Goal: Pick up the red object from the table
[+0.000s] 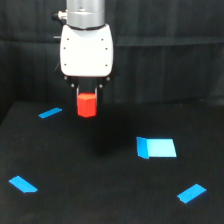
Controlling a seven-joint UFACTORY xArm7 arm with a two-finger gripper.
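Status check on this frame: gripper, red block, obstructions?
Gripper shut on red object. Block lifted off table. Blue tape strip nearby, nothing obstructing.

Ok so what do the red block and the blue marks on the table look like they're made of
The red object, held up in the gripper, looks like solid plastic or painted wood: even colour, flat facets, soft sheen. I can't tell which. The blue strips look like thin tape, lying flat on the table. The table itself looks matte black, possibly cloth or rubber.
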